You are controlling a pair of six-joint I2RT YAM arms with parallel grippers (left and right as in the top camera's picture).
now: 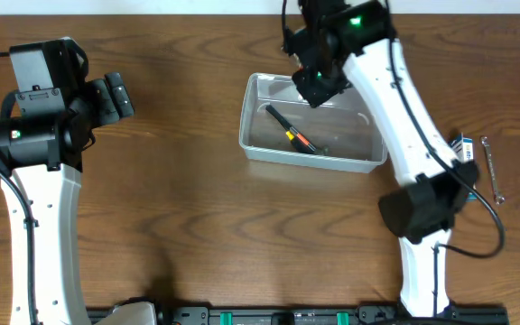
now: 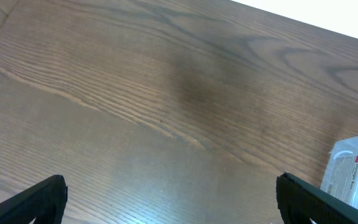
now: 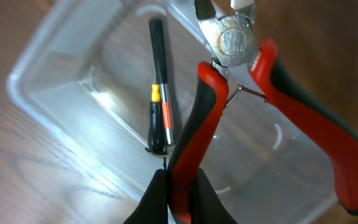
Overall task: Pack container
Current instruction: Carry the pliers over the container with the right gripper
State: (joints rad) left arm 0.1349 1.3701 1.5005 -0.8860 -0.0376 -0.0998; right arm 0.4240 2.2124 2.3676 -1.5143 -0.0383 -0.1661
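The table point(image 1: 197, 226) is dark brown wood with a strong wavy grain, bare over most of its left half; the left wrist view shows a pale strip beyond its far edge, and the overhead view a black rail along its near edge. The container point(image 1: 312, 161) lies flat on the table right of centre, toward the far side, its long side running left to right. Two black pen-like tools, one with a yellow band and one with an orange band, lie slanted side by side on its floor. The right gripper point(image 1: 319, 86) hangs over the container's far wall, pressed together on 1 red handle of a pair of pliers point(image 3: 194, 134), which point away from the fingers above the container's inside. The left gripper point(image 1: 111, 95) is well apart from the container, over bare wood at the far left, its 2 fingers spread wide with nothing between them. A wrench point(image 1: 492, 167) lies near the table's right edge.
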